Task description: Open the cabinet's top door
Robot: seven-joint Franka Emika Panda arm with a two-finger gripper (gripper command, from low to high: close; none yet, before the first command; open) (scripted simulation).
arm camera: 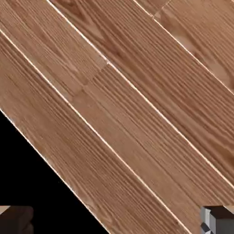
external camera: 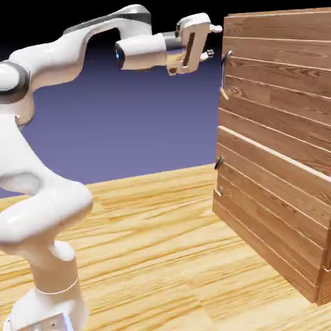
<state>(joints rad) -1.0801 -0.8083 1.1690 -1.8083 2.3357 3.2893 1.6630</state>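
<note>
The cabinet (external camera: 325, 284) of reddish-brown planks stands at the exterior view's right. Its top door (external camera: 278, 77) is the upper panel, and it lies flush and shut. A small dark handle (external camera: 226, 57) sits at the door's left edge. My gripper (external camera: 214, 42) hovers just left of that edge, level with the handle and a little above it, open, with nothing between its fingers. In the hand view the door's planks (arm camera: 137, 105) run diagonally and fill most of the picture. Both fingertips (arm camera: 218, 220) show at the bottom corners, wide apart. The handle does not show there.
Below the top door is a shorter lower door (external camera: 271, 194) with its own small dark handle (external camera: 218, 163). The wooden table (external camera: 161, 245) spreads out under the arm. A black region (arm camera: 27, 173) lies beyond the door's edge in the hand view.
</note>
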